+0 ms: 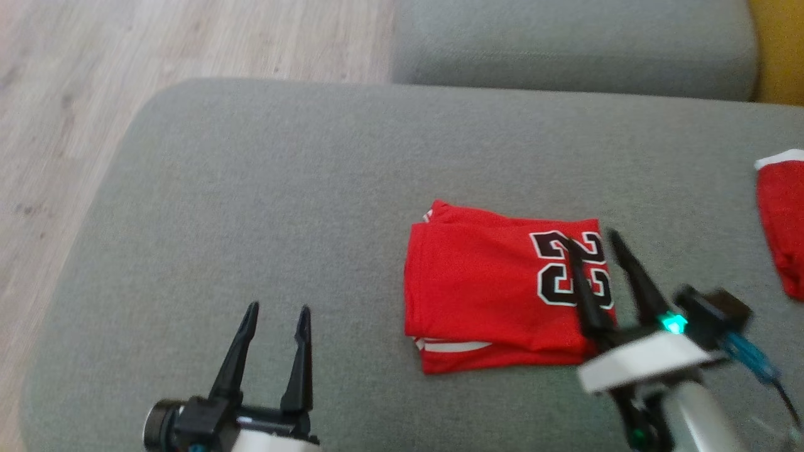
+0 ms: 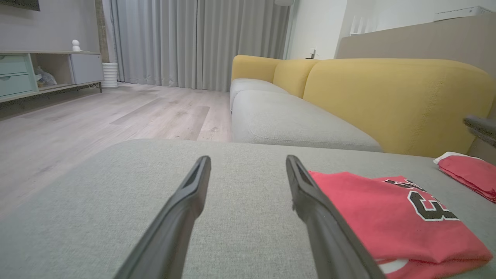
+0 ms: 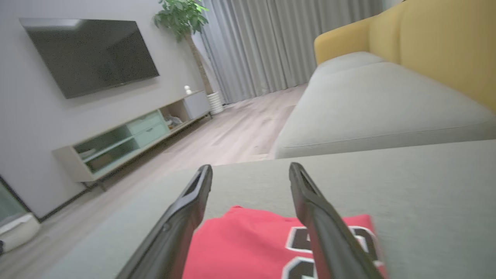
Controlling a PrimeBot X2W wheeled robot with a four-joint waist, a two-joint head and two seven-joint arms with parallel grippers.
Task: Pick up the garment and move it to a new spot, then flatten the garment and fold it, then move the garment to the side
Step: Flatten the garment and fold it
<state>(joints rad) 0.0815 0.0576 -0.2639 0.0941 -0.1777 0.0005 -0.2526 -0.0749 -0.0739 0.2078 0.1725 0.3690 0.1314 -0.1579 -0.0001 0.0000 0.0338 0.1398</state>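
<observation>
1. Starting at the far left with the pale wooden floor (image 1: 63,157), then meeting the grey sofa cushion (image 1: 251,188) bearing everything else.
2. Finding the left gripper (image 1: 277,311) low over bare cushion, fingers spread apart and gripping nothing, well apart from the cloth; judging it idle for this step.
3. Reaching the red basketball jersey (image 1: 490,289), lying folded into a tidy rectangle near the middle of the cushion, black 23 toward its right end, white trim peeking out along the near edge.
4. Judging the fold finished and the last step in hand: shifting the jersey to the side.
5. Coming to the right gripper (image 1: 590,242), poised over the jersey's right end across the number, fingers parted and empty; being unable to tell light contact from hovering.
6. Doing it well, by judgement: sliding one finger under every layer at the right edge, pinching the whole stack and not just the top ply, then carrying it low and level to avoid spilling the fold open.
7. Ending at the far right with a second red garment (image 1: 782,220), well apart from the jersey; picking a set-down spot without overlapping it.
</observation>
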